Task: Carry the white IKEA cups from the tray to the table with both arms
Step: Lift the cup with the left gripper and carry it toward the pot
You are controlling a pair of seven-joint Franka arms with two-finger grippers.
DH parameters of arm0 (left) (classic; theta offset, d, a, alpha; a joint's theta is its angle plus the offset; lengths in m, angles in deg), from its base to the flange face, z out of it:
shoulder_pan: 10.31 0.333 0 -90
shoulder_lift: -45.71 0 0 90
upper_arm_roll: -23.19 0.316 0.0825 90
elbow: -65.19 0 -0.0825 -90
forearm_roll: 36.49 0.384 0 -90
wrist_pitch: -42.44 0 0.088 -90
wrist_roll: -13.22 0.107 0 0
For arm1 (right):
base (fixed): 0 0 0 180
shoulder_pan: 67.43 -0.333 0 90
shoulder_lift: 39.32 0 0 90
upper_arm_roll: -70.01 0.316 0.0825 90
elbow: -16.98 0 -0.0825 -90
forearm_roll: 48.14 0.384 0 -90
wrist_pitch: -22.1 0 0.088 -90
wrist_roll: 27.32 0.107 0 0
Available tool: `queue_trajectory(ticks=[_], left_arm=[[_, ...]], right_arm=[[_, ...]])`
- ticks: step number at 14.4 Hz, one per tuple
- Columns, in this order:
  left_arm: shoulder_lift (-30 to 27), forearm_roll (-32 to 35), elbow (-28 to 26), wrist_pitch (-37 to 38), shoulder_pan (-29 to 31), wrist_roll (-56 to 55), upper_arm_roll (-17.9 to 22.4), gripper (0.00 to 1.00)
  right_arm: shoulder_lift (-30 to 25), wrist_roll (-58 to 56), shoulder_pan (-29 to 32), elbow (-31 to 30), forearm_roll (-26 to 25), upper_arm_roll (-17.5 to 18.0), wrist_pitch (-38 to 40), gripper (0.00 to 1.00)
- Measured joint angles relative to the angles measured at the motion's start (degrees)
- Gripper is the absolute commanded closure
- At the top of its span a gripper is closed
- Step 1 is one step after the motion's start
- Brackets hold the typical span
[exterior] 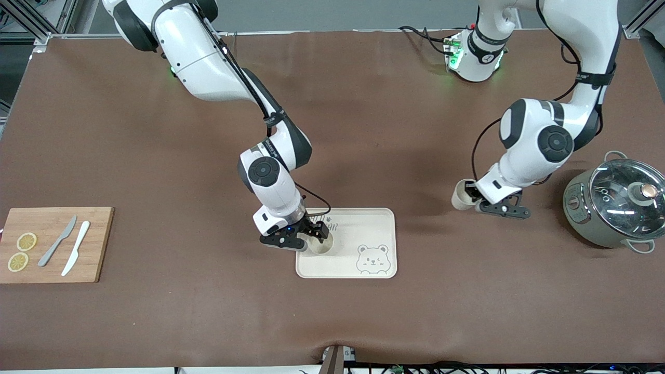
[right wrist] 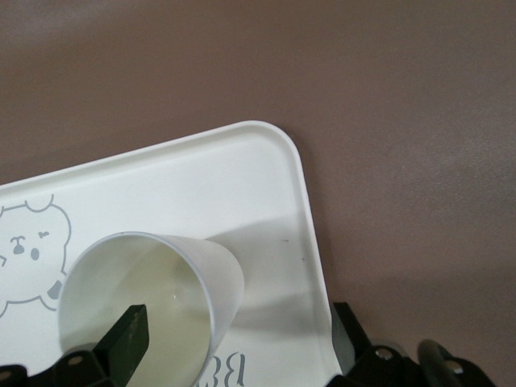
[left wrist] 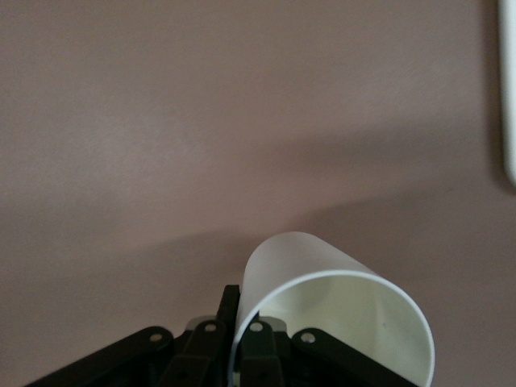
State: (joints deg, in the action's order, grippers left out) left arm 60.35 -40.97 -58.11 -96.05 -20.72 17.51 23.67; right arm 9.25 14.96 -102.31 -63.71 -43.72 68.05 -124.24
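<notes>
The left gripper (exterior: 475, 200) is clamped on one cup (exterior: 461, 195) over the table (exterior: 156, 156); the right gripper (exterior: 304, 240), spread wide, straddles the rim of the other cup (exterior: 320, 244) on the tray (exterior: 363, 223) and should close squarely before lifting.

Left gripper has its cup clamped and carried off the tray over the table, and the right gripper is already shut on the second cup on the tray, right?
Not quite. The right gripper is open: the right wrist view shows one finger inside the second cup and the other outside its wall, not closed. That cup stands on the tray. The left gripper does hold its cup over the table.
</notes>
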Motion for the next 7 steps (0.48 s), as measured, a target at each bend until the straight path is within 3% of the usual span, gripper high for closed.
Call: queue_trajectory(ticks=[7], left_arm=[[2.2, 0.0, -3.3, -4.8, 1.7, 2.8, -0.2, 1.00]], right_arm=[[0.3, 1.2, -0.8, 0.0, 0.0, 0.0, -1.7, 0.00]])
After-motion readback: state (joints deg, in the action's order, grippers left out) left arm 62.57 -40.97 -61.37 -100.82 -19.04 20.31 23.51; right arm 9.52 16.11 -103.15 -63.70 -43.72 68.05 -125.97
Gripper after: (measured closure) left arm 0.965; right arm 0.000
